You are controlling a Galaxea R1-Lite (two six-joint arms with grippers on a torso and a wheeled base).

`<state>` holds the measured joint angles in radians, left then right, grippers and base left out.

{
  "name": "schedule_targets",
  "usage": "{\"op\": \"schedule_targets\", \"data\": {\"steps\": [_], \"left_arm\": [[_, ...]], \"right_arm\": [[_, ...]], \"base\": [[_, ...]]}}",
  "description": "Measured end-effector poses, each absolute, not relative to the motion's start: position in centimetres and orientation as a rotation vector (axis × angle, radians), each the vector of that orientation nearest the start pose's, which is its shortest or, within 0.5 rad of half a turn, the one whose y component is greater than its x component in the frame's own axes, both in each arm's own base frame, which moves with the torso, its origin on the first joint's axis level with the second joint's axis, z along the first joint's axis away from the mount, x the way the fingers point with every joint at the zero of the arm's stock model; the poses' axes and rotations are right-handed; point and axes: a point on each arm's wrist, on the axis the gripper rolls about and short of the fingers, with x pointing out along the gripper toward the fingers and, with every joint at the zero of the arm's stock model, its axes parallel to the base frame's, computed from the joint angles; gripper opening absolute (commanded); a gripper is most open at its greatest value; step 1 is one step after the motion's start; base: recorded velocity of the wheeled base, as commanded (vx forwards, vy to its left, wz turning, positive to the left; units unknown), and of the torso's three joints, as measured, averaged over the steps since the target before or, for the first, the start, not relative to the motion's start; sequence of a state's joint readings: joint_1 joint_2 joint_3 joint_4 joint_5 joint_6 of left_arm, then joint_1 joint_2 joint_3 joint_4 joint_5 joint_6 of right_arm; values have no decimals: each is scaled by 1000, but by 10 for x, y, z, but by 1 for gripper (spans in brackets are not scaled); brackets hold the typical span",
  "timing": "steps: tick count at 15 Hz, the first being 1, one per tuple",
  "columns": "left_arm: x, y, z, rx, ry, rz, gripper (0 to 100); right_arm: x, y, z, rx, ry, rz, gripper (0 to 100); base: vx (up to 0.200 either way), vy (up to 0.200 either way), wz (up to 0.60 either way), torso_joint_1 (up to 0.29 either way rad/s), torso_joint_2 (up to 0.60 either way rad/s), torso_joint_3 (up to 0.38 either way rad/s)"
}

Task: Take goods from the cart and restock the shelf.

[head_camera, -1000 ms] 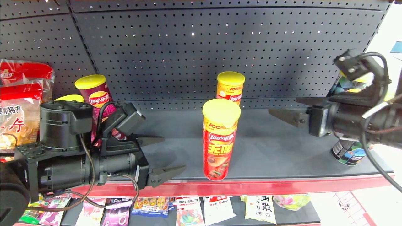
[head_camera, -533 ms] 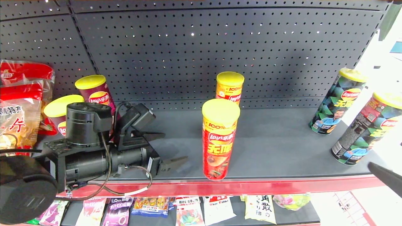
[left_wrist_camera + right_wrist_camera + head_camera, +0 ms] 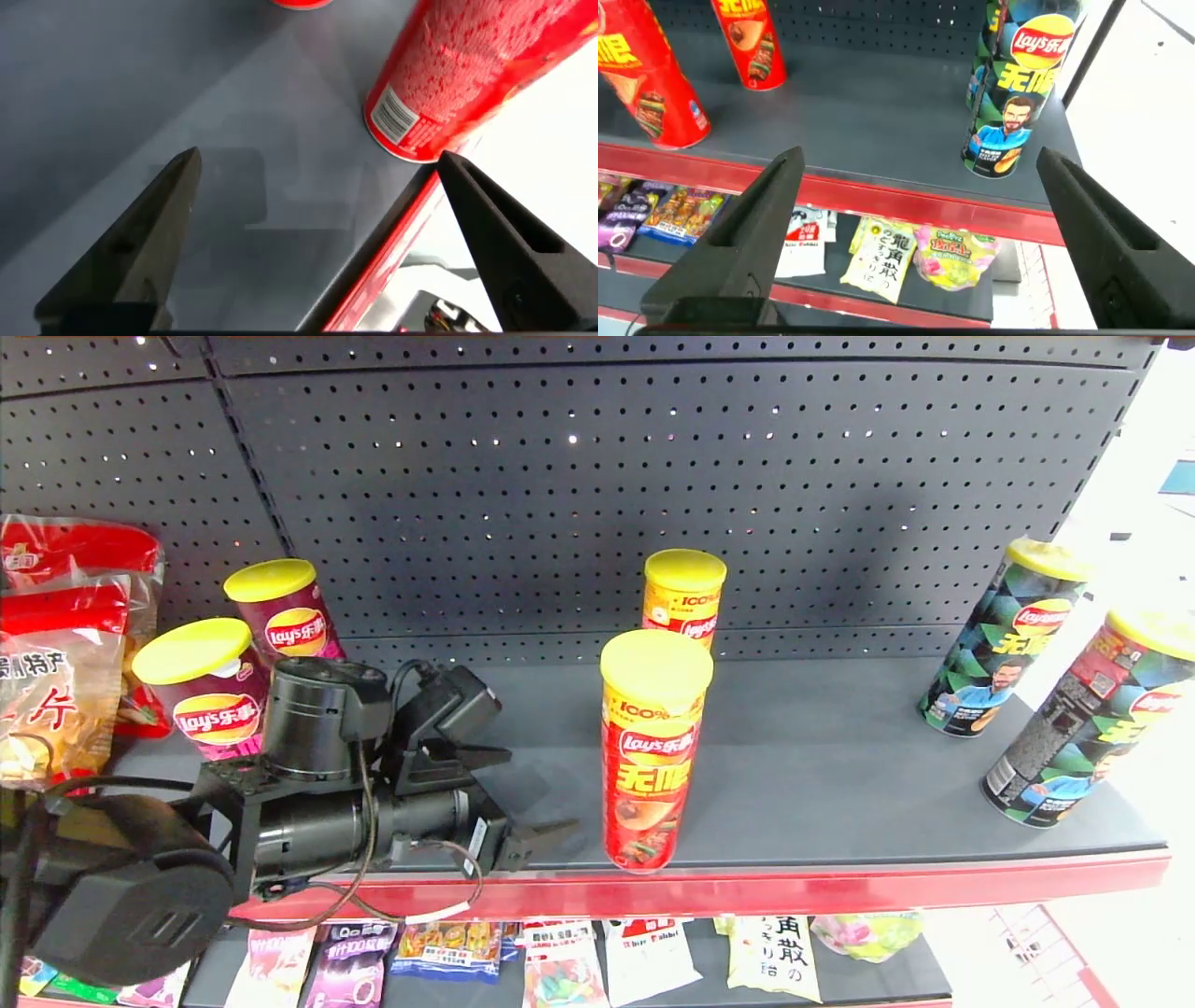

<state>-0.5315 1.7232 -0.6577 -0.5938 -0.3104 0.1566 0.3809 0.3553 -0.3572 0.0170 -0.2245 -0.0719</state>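
- The tall red chip can with a yellow lid (image 3: 653, 756) stands upright in the middle of the frame. It is at the front of the dark grey shelf board (image 3: 822, 775), very near the red front edge (image 3: 747, 891).
- A second red can with a yellow lid (image 3: 683, 593) stands right behind it, by the back wall full of holes.
- The left gripper (image 3: 541, 791) is low and left of the front can. Its two black fingers are spread wide and hold nothing, and the can's base sits close by one fingertip (image 3: 448, 161).
- The right gripper (image 3: 922, 154) is also spread wide and empty, facing the shelf front from farther off.
- Two purple cans with yellow lids (image 3: 210, 695) are at the left, and two green-and-black cans (image 3: 994, 639) at the right.
- I think this can is to be grasped, so the step is to move in.
- To do it well, keep the fingers wide and bring the left arm straight in, toward the can.
- The can is tall and thin, so a small bump could knock it off the edge.
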Motion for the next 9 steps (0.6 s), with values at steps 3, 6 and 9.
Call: {"op": "schedule_targets", "data": {"steps": [3,6,9], "left_arm": [[243,-155,129,204,439,-875,100],[245,-157,124,228,446,-876,100],[252,-160,122,239,446,-858,100]], "right_arm": [[-5,-7,179,-72,-5,156,100],[-6,-8,179,-69,-9,156,100],[-5,-8,179,-68,-8,156,100]], "base": [[0,0,0,0,0,0],[0,0,0,0,0,0],[0,0,0,0,0,0]]}}
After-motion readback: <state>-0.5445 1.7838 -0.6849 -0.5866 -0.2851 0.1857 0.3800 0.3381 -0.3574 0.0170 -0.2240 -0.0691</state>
